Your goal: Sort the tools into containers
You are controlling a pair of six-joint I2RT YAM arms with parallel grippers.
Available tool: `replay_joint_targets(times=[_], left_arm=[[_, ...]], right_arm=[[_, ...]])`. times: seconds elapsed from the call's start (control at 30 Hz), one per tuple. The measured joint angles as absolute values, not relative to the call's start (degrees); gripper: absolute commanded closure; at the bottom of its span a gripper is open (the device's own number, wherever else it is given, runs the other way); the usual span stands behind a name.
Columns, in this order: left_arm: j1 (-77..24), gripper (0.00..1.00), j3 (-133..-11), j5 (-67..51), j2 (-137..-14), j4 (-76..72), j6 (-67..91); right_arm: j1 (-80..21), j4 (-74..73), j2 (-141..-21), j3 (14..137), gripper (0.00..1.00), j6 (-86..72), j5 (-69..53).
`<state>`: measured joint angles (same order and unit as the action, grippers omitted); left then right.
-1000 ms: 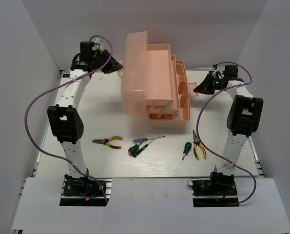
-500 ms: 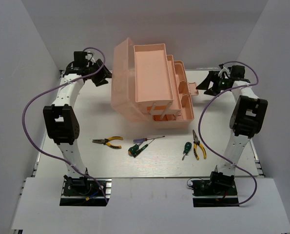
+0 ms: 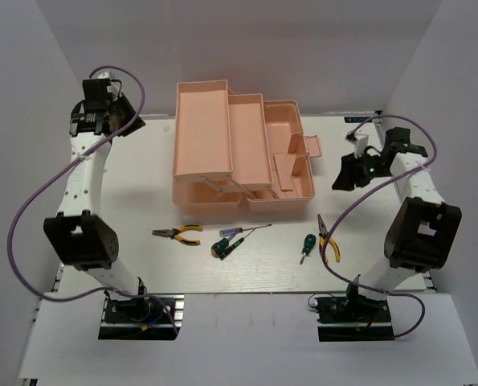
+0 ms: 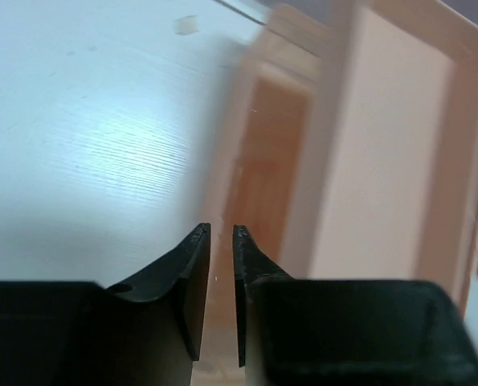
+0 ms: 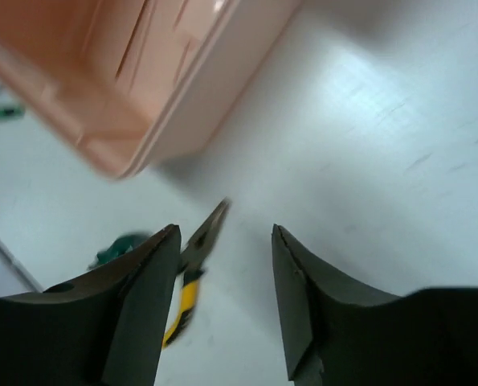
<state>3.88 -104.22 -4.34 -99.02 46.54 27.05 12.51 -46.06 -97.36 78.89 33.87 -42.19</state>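
Observation:
The salmon-pink toolbox (image 3: 200, 133) stands open at the back of the table, its containers spread side by side. Five tools lie in front of it: yellow-handled pliers (image 3: 178, 233), a stubby green screwdriver (image 3: 224, 246), a thin red-and-blue screwdriver (image 3: 243, 230), a green screwdriver (image 3: 307, 245) and a second pair of pliers (image 3: 327, 240). My left gripper (image 3: 130, 121) hovers left of the box, its jaws (image 4: 221, 232) a narrow gap apart and empty, facing the box wall (image 4: 383, 161). My right gripper (image 3: 343, 173) is open and empty (image 5: 225, 229) above the right pliers (image 5: 192, 265).
White walls enclose the table on the left, back and right. Purple cables loop from both arms. The green screwdriver (image 5: 118, 248) shows beside the left finger in the right wrist view, and the toolbox corner (image 5: 142, 88) fills its upper left.
The toolbox has swung fully open and its trays have spread flat. Both grippers have let go of it; the left arm drew back to the left and the right arm came nearer.

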Motion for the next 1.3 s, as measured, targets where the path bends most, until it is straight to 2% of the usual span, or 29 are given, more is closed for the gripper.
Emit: replay_joint_targets(times=[0.07, 0.1, 0.17, 0.2, 0.3, 0.5, 0.63, 0.67, 0.77, 0.8, 0.83, 0.87, 1.07, 1.3], left_arm=[[2.7, 0.74, -100.0, -7.8, -92.5, 43.8, 24.2], [1.8, 0.69, -98.0, -10.3, -89.4, 42.3, 22.8], [-1.5, 0.60, -94.8, -15.3, -84.4, 40.4, 19.8], [-3.5, 0.52, -93.5, -17.5, -82.6, 39.7, 18.4], [-10.8, 0.44, -88.2, -22.4, -78.4, 38.8, 15.0], [-23.5, 0.40, -73.2, -23.1, -73.0, 42.9, 10.7], [-27.0, 0.39, -65.8, -18.9, -67.8, 47.0, 10.5], [-27.6, 0.39, -64.3, -17.4, -66.1, 47.4, 11.1], [-28.9, 0.39, -59.7, -13.6, -61.6, 47.9, 14.2], [-29.3, 0.39, -57.9, -12.6, -60.4, 48.0, 15.7], [-29.8, 0.39, -56.1, -11.6, -59.3, 48.1, 17.4], [-30.3, 0.39, -54.4, -10.6, -58.5, 48.1, 18.8], [-32.1, 0.35, -48.5, -4.8, -56.9, 51.4, 29.7], [-32.8, 0.27, -41.3, -3.2, -55.5, 52.8, 42.2]], right_arm=[[10.3, -48.2, -91.8, 71.6, 0.54, 38.6, -39.2], [8.8, -48.6, -88.9, 67.1, 0.54, 40.1, -37.1], [6.1, -49.6, -84.0, 58.3, 0.47, 41.7, -33.1], [5.0, -49.8, -82.0, 54.5, 0.44, 41.8, -31.1], [3.2, -49.9, -79.3, 47.9, 0.37, 40.9, -25.0], [-0.3, -45.8, -78.7, 43.8, 0.33, 37.7, -16.7], [-4.3, -42.3, -77.8, 40.3, 0.33, 35.4, -12.0], [-4.9, -41.7, -77.8, 39.7, 0.34, 34.9, -10.8], [-6.3, -39.9, -77.4, 39.1, 0.48, 32.7, -8.0], [-6.6, -39.4, -77.5, 39.0, 0.59, 31.9, -7.2], [-6.8, -38.5, -77.7, 38.9, 0.84, 31.2, -6.0], [-6.8, -38.1, -77.9, 39.0, 0.98, 30.8, -5.5], [-6.6, -39.3, -75.0, 39.1, 1.00, 29.0, -2.8], [-5.1, -46.3, -55.5, 44.7, 1.00, 34.6, -1.9]])
